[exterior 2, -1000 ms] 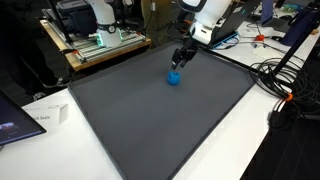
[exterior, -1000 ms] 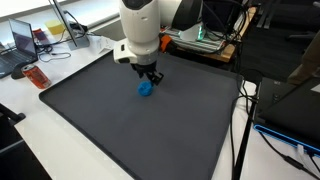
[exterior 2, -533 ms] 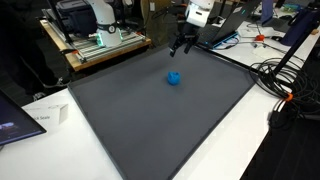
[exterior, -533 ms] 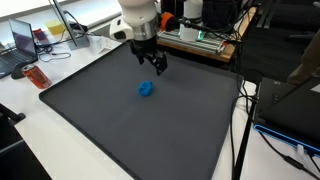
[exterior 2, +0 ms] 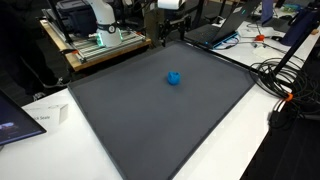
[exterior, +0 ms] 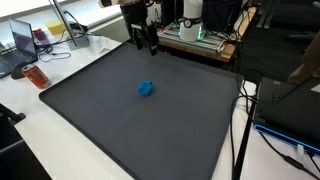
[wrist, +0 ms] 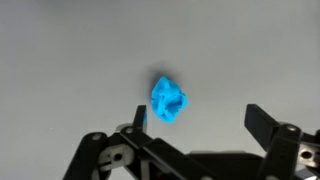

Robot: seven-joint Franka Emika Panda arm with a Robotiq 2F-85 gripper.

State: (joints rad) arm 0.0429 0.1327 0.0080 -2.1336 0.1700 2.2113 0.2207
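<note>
One small blue lump (exterior: 146, 89) lies on one dark grey mat (exterior: 110, 130), somewhat nearer the mat's far edge than its near one and about midway between its sides. One gripper (exterior: 146, 46) hangs high above the mat, well apart from the lump, its two fingers spread wide and pinching nothing. Open mat surrounds the lump out to all four edges. In the wrist view the lump (wrist: 168, 100) looks bright blue, irregular, creased and faceted

Bright, even light from above; shadows on the dark mat (exterior: 130, 120) are faint. Both exterior views are coarse; the wrist view is soft, the hand (wrist: 196, 112) silhouetted.
</note>
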